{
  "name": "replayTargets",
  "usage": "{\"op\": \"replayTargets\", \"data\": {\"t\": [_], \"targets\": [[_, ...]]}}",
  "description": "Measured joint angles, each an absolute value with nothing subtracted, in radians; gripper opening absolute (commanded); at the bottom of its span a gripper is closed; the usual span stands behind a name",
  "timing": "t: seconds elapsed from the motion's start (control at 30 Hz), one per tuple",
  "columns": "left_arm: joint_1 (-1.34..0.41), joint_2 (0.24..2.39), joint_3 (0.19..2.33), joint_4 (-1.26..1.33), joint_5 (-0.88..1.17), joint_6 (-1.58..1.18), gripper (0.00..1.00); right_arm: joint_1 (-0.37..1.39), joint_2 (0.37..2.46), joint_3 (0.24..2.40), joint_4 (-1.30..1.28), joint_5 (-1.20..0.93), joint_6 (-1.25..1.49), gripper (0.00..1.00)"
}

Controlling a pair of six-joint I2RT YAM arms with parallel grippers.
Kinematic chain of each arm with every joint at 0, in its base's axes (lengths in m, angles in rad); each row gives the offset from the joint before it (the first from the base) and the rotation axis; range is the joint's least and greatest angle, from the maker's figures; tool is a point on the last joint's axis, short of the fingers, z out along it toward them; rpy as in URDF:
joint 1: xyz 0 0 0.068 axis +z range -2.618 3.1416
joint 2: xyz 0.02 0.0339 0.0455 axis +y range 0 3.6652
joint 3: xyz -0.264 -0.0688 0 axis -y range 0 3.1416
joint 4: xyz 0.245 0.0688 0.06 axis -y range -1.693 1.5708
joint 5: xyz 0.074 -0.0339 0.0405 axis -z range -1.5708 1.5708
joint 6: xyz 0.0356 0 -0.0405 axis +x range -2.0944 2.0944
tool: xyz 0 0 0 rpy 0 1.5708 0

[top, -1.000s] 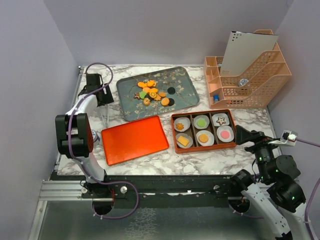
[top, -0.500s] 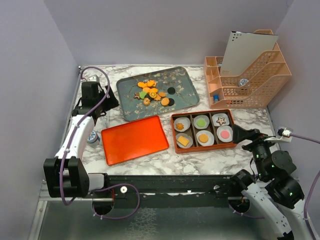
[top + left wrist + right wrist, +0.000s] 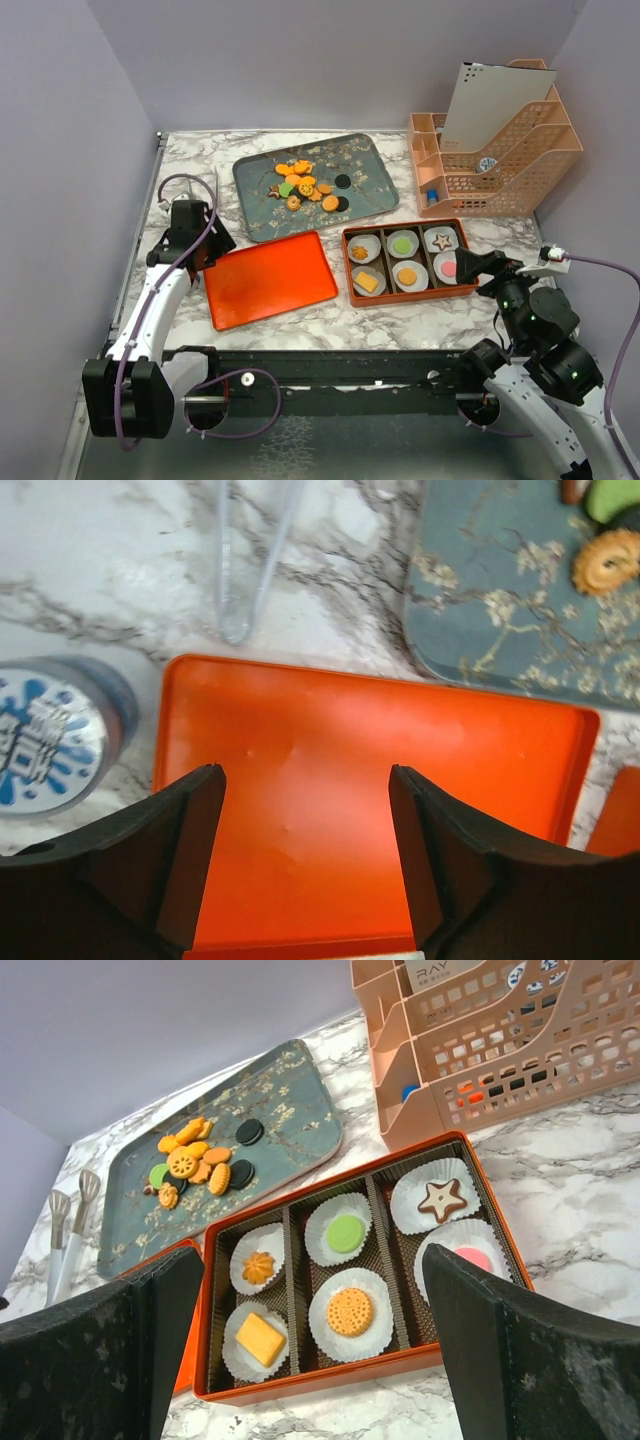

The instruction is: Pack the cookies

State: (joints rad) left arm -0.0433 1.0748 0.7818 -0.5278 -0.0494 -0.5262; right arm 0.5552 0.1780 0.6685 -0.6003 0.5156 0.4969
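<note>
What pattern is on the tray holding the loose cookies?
Blue-grey tray with pale blossoming branches; clearest from the left wrist.

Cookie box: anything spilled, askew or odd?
Nothing spilled. Each of the six paper cups in the orange box holds one cookie. The orange lid lies beside it, angled slightly to the box. Loose cookies lie heaped on the floral tray.

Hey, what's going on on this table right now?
Two robot arms are packing an orange six-compartment box: each white paper cup already holds one cookie, while a pile of small mixed cookies sits on the blue-grey floral tray. The left gripper hovers open over the flat orange tray; the right gripper is open at the box's right edge. Neither holds anything.
</note>
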Motion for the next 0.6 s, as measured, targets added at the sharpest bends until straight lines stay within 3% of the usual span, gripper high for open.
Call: {"op": "replayTargets", "data": {"t": [0.27, 0.6], "targets": [[-0.043, 1.032, 0.704, -0.598, -0.244, -0.643, 0.68, 0.555, 0.174, 0.669, -0.6, 0.503, 0.496, 1.0], [-0.043, 1.116, 0.652, -0.613, -0.271, -0.744, 0.59, 0.555, 0.142, 0.669, -0.594, 0.483, 0.49, 1.0]]}}
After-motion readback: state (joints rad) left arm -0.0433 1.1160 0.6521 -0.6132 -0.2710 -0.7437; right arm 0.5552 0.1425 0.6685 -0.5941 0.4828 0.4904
